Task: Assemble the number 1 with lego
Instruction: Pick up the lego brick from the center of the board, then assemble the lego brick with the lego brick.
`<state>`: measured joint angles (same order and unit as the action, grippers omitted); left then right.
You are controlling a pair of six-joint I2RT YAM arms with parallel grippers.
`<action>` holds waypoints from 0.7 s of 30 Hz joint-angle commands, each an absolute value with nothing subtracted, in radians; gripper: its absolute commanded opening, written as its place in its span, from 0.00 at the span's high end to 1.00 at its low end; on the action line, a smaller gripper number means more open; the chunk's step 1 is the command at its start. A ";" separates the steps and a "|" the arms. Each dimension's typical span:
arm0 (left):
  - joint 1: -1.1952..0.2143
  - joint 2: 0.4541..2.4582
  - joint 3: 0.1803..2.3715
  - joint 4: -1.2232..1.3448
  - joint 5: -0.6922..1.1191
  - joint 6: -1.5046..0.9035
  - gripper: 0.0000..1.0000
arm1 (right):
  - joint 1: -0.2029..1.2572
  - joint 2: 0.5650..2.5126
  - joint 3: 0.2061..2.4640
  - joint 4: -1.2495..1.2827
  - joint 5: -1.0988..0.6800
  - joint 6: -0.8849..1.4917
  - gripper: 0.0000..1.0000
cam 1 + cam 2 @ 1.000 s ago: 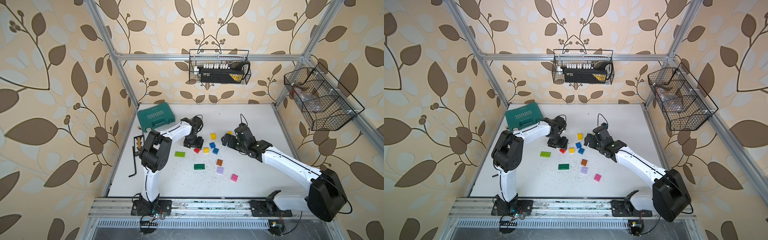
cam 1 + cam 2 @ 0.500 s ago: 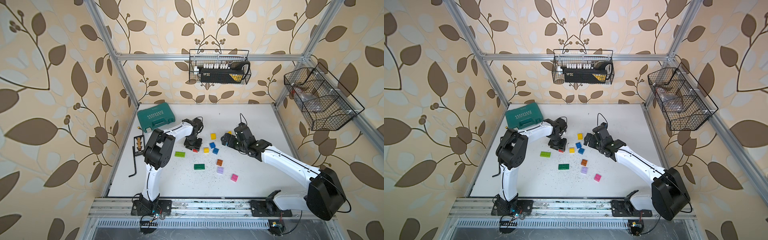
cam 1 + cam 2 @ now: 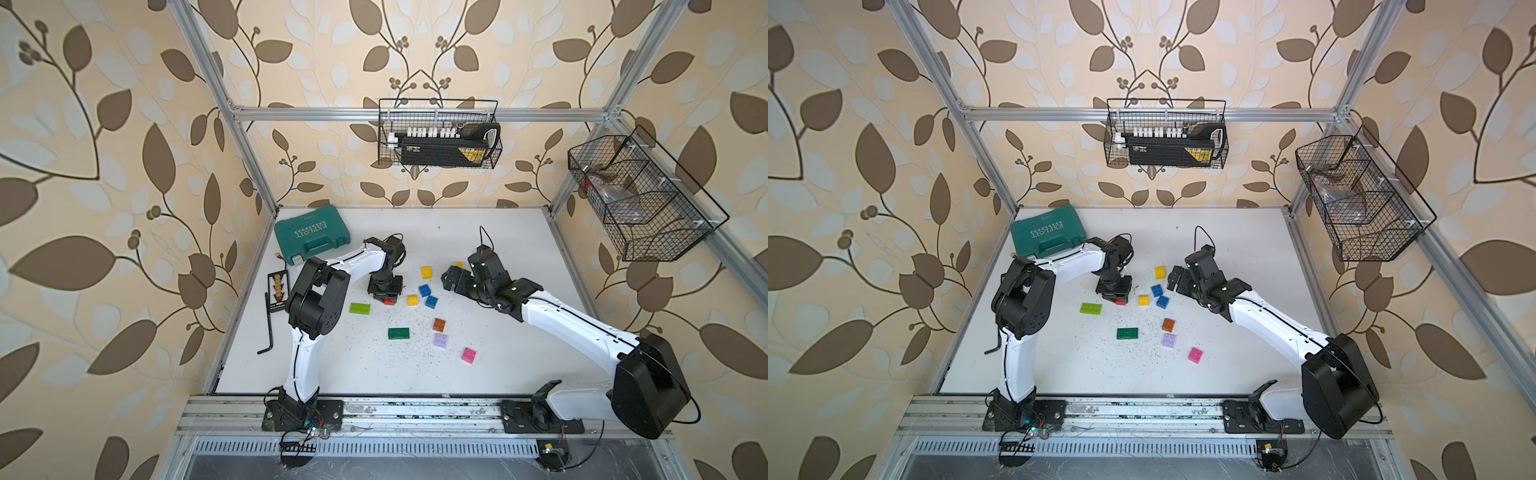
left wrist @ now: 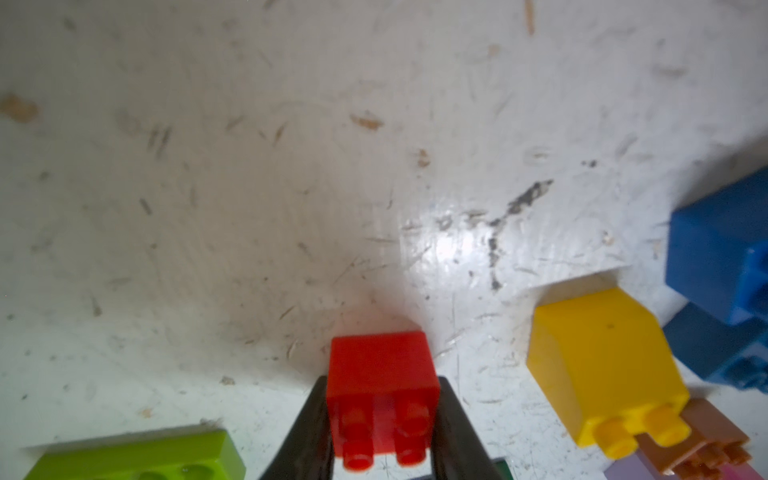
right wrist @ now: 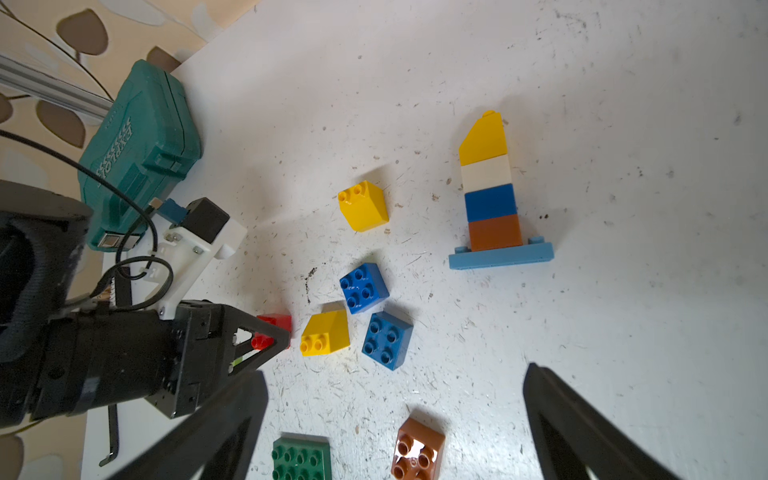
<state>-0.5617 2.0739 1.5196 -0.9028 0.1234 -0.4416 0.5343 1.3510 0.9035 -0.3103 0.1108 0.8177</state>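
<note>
My left gripper (image 4: 382, 388) points down at the table and is shut on a small red lego brick (image 4: 382, 370), its studs facing the camera; both top views show that brick (image 3: 389, 301) under the fingers. Loose lego lies around it: yellow (image 3: 412, 300), two blue (image 3: 424, 290), lime green (image 3: 360, 308), dark green (image 3: 398, 333), brown (image 3: 439, 324), lilac (image 3: 441, 340) and pink (image 3: 468, 355). A stack (image 5: 490, 199) of brown, blue, white and a yellow slope stands on a light-blue plate. My right gripper (image 5: 395, 386) hovers open beside it, holding nothing.
A teal tool case (image 3: 311, 232) lies at the back left corner. A black hex key (image 3: 269, 324) and a bit holder (image 3: 278, 286) lie along the left edge. Wire baskets (image 3: 438, 133) hang on the back and right walls.
The left gripper's fingers have closed onto the red brick, and the left arm's elbow has shifted toward the middle. The right arm has stayed where it was.
</note>
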 commanded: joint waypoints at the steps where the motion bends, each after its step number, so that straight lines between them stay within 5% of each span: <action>1: -0.557 2.014 1.530 -1.002 0.092 -0.552 0.85 | 0.531 1.362 0.939 -0.319 0.104 0.807 0.01; 21: -0.812 1.830 1.366 -1.005 0.098 -0.876 0.87 | 0.531 1.333 0.918 -0.315 0.095 0.811 0.01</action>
<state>-0.8124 1.8549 1.4040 -0.9749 0.1322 -0.8257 0.5343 1.3521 0.9035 -0.3103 0.1036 0.8181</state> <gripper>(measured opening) 0.333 0.994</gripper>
